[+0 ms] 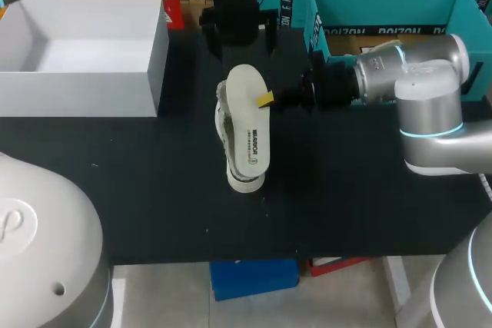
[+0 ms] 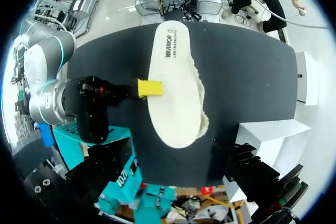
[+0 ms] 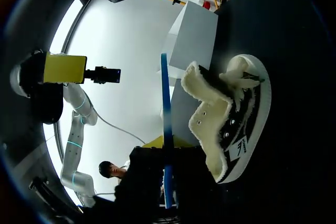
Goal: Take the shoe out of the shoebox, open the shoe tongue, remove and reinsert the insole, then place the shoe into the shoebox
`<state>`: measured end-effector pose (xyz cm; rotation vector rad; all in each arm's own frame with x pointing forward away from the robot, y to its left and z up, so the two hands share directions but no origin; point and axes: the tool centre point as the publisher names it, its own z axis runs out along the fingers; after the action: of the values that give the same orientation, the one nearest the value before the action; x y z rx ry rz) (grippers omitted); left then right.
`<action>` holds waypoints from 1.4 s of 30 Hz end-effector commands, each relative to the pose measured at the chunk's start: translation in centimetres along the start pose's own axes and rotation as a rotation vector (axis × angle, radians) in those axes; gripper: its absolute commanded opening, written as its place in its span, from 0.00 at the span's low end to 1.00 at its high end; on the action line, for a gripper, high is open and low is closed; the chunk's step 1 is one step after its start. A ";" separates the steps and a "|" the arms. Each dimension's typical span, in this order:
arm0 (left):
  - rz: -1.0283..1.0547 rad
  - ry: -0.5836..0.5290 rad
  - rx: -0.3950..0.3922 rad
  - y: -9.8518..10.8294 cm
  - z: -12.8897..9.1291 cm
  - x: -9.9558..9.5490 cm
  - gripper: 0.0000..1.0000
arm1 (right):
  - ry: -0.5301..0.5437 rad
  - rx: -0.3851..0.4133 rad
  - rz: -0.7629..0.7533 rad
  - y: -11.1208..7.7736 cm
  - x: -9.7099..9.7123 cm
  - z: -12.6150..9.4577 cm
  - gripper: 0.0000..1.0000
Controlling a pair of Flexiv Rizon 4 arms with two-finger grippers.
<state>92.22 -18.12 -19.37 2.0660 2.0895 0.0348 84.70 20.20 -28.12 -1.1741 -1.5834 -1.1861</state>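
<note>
A white shoe [image 1: 231,147] stands upright on its sole in the middle of the black table, its fleecy lining [image 3: 207,95] facing my right gripper. The white insole [image 1: 251,124] is held flat in the air above the shoe's opening. My right gripper [image 1: 266,100] is shut on the insole's long edge, which in the right wrist view is a thin blue strip [image 3: 166,119] between the fingers. In the left wrist view the insole [image 2: 176,77] hides most of the shoe. My left gripper [image 1: 240,36] hangs open above the far end of the shoe, holding nothing. The white shoebox [image 1: 146,74] stands open at the far left.
Teal cardboard boxes [image 1: 384,9] stand at the far right, just behind my right arm [image 1: 400,74]. Black table surface [image 1: 154,190] stretches around the shoe on the near side.
</note>
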 end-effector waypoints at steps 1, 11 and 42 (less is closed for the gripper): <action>0.001 -0.005 0.009 1.4 0.9 -0.2 1.00 | 0.000 0.001 0.001 0.1 -0.1 0.1 0.00; -0.001 0.000 0.000 4.1 1.8 0.1 1.00 | 0.000 0.001 0.001 0.1 -0.1 0.1 0.00; -0.029 0.005 -0.007 -0.8 0.1 -0.5 1.00 | 0.000 0.001 0.001 0.1 -0.1 0.1 0.00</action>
<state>92.68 -19.11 -19.71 2.0467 2.1282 0.0247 84.70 20.21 -28.12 -1.1740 -1.5835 -1.1860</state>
